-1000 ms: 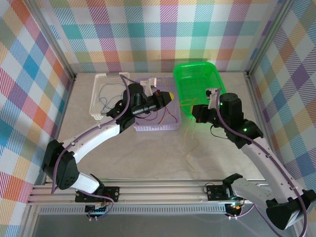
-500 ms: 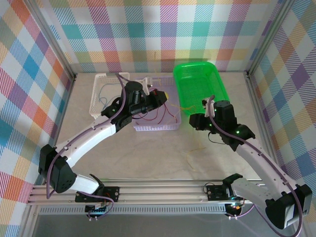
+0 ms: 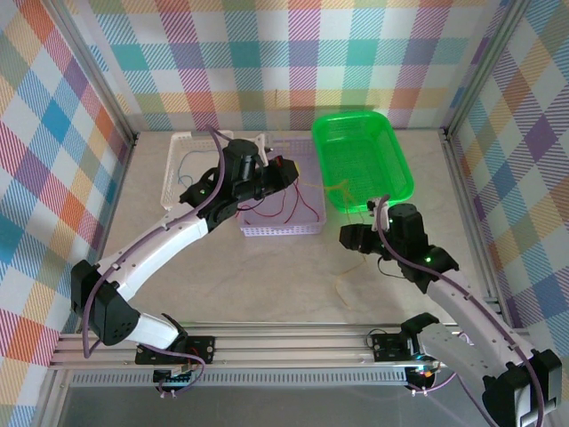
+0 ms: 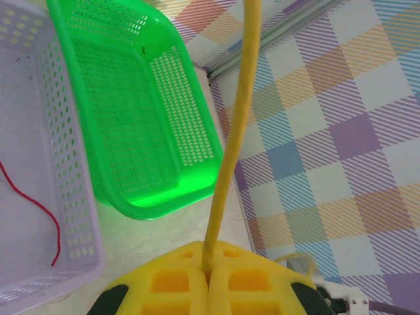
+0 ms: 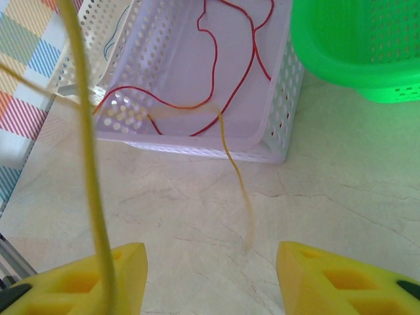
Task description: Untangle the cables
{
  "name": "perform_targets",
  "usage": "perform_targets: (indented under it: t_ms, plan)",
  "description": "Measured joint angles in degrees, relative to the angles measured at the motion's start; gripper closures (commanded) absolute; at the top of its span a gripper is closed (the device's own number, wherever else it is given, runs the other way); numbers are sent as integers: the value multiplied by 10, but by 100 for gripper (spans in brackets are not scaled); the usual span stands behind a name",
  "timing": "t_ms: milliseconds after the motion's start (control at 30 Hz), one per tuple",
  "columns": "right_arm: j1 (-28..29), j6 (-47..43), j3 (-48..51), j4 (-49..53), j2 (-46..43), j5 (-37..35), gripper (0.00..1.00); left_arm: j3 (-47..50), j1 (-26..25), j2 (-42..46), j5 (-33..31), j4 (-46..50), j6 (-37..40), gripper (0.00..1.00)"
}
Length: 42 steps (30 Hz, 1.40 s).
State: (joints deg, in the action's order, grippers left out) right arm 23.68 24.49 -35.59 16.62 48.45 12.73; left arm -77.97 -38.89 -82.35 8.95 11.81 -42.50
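We log a pale marbled table [image 3: 267, 285] carrying three perforated baskets in a row towards its far side. The white basket [image 3: 172, 182] sits on the left. The lilac basket [image 3: 280, 229] is in the middle, just beside the white one. The green basket [image 3: 391, 160] is on the right, its near left corner just beside the lilac one. A thin yellow cable [image 5: 239, 193] runs from the left gripper over the lilac basket's right side and trails onto the bare tabletop in front of the baskets.
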Motion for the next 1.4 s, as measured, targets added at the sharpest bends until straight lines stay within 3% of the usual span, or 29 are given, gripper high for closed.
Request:
perform_targets:
  t_ms: [100, 433, 533, 600, 700, 867, 1000, 1400]
  plan:
    - [0, -1, 16, -5, -8, 3, 50, -12, 0, -1, -10, 17, 10, 100]
    - [0, -13, 31, -14, -23, 18, 90, -49, 8, -1, -41, 82, 49, 100]
    - [0, -15, 31, -16, -23, 22, 92, -55, 17, 0, -48, 101, 62, 100]
    - [0, -15, 31, -16, -23, 24, 86, -55, 28, 5, -52, 113, 66, 100]
    - [0, -18, 31, -17, -23, 30, 69, -55, 51, 14, -55, 127, 72, 100]
    - [0, -13, 39, -32, -13, 45, 61, -55, 66, 28, -60, 136, 73, 100]
    - [0, -7, 52, -57, -2, 61, 47, -55, 66, 30, -55, 136, 72, 100]
    - [0, 6, 116, -219, 37, 46, 40, -55, 66, 30, -39, 136, 47, 100]
